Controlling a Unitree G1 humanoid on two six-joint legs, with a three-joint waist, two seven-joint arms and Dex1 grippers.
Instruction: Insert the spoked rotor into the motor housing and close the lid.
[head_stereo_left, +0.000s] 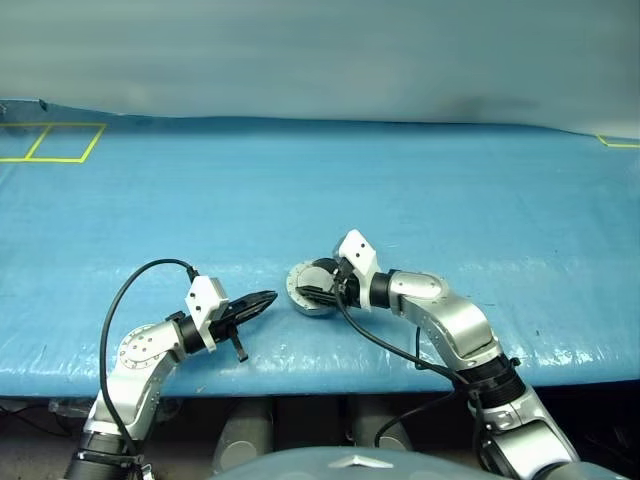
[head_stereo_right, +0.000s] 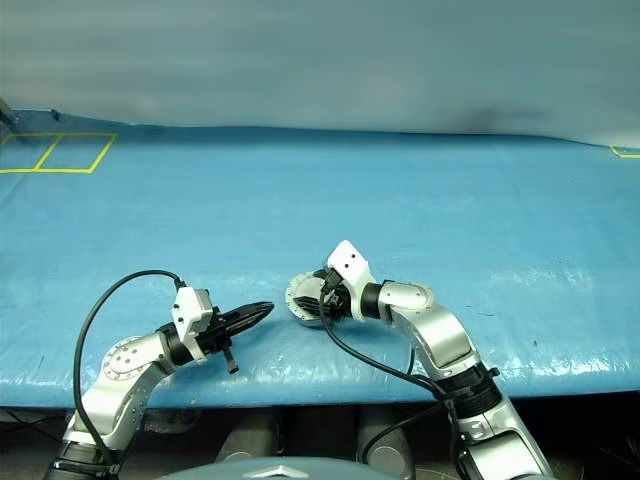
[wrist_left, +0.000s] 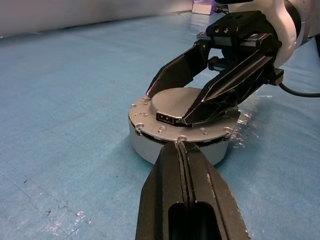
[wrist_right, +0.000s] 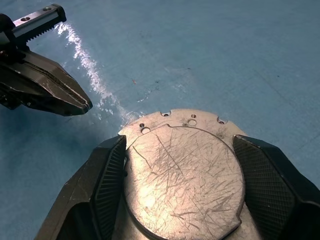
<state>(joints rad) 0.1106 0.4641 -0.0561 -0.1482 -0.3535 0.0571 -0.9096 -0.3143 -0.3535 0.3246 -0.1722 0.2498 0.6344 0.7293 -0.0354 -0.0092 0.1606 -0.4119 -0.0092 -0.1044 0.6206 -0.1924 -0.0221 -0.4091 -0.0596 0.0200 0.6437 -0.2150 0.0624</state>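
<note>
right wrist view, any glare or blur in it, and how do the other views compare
Right wrist view: a bright streak of glare on the blue table cover beside the shut left gripper; the scratched lid shines between the right gripper jaws. Left wrist view: the near fingers look soft, the motor housing sharp. Eye views: even light, faint sheen at the cover's front edge.

I see the lid (wrist_right: 182, 185) as bare grey metal, its raised face full of fine scratches. The blue table cover (head_stereo_left: 450, 210) looks like glossy plastic sheet, a little wrinkled.
</note>
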